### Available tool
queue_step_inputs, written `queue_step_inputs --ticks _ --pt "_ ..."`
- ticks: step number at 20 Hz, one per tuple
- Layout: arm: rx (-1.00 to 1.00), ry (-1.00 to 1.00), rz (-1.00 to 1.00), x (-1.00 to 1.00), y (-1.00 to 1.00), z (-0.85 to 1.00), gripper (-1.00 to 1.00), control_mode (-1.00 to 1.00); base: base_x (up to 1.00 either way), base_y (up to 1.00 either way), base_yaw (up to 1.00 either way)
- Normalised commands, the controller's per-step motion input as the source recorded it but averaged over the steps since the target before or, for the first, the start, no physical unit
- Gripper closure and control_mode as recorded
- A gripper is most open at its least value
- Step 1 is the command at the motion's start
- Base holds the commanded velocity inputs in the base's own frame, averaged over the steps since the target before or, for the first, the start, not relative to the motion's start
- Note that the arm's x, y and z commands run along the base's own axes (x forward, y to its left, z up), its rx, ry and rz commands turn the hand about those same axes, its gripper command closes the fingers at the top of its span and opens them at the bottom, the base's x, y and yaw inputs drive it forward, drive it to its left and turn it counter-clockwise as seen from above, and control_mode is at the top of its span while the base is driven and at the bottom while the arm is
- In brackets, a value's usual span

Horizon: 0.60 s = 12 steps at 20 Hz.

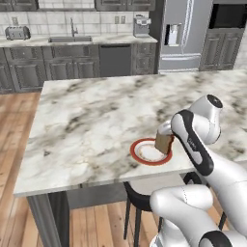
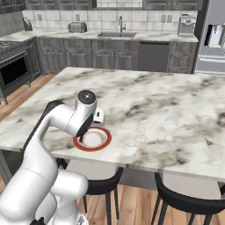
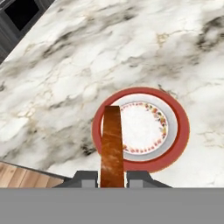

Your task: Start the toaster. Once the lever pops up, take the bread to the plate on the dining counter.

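In the hand view my gripper (image 3: 111, 177) is shut on the bread (image 3: 112, 144), a brown slice seen edge-on, hanging over the left part of the red-rimmed white plate (image 3: 181, 131). The left base view shows the bread (image 1: 164, 143) upright just above the plate (image 1: 140, 157), near the front edge of the marble dining counter (image 1: 96, 116). My arm covers only a small part of the plate (image 2: 103, 141) in the right base view. The grey toaster (image 1: 17, 33) stands far off on the back worktop.
Dark stools (image 2: 176, 200) stand under the counter's near edge. The back wall holds a sink (image 1: 70, 38), a coffee machine (image 1: 141, 25) and a steel fridge (image 1: 183, 34). An oven (image 2: 15, 72) stands at the left. Bare marble spreads beyond the plate.
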Motion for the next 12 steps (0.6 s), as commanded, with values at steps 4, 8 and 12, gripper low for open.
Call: queue_step_inputs --ticks 4,8,12 --pt "-0.02 -0.03 0.0 0.01 0.0 -0.23 1.0 -1.0 0.0 0.0 0.0" --pt "-0.02 -0.04 0.0 0.0 0.01 -0.15 1.0 -1.0 0.0 0.0 0.0" --pt "-0.02 -0.05 0.0 0.07 0.01 -0.1 1.0 -1.0 0.0 0.0 0.0"
